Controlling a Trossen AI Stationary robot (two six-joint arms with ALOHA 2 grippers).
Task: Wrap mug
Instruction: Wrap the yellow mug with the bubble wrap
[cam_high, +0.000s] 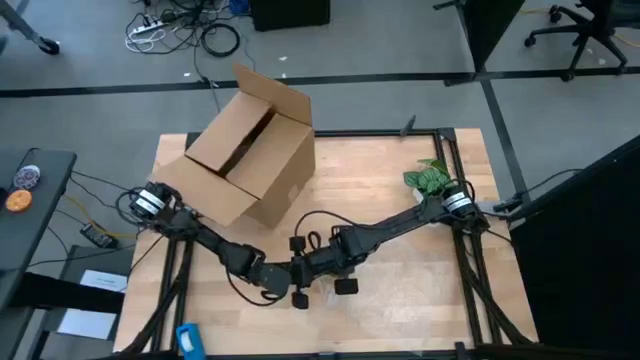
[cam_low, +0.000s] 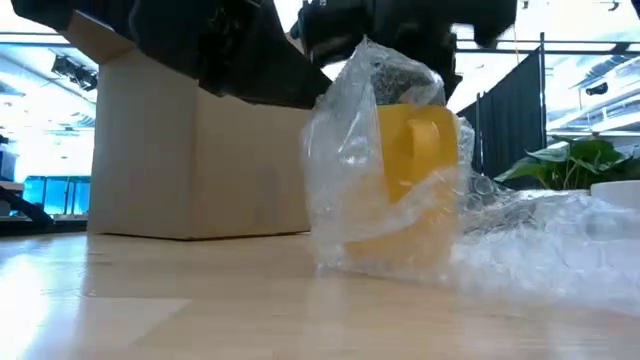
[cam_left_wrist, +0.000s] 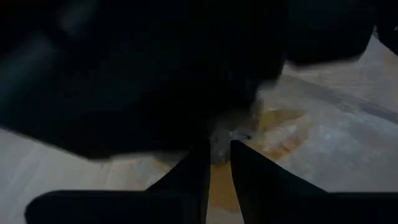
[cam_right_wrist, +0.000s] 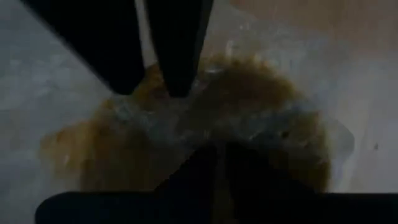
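Crinkly clear plastic sheet (cam_low: 540, 240) lies nearest the low camera, spread over the table (cam_low: 200, 310) and drawn up around the mug (cam_low: 415, 165), which stands upright on the wood with its loop handle facing that camera. One flap rises over the mug's rim, covering its side towards the cardboard box (cam_low: 190, 150) behind it; the sheet's remainder trails away from the mug on the side opposite the box, towards a potted plant (cam_low: 570, 160).

Both arms meet directly above the mug. In its wrist view, the left end effector (cam_left_wrist: 217, 168) has its fingers pinched nearly together, apparently on a fold of film over the mug's mouth. The right end effector (cam_right_wrist: 219, 165) likewise shows fingers squeezed close, seemingly gripping plastic at the rim. Held so, the two grips probably keep the raised flap from springing back while the wrap is gathered at the top.

Judging by the loose trailing sheet, wrapping is only partly done; the slippery, springy film could slide out of either pinch.
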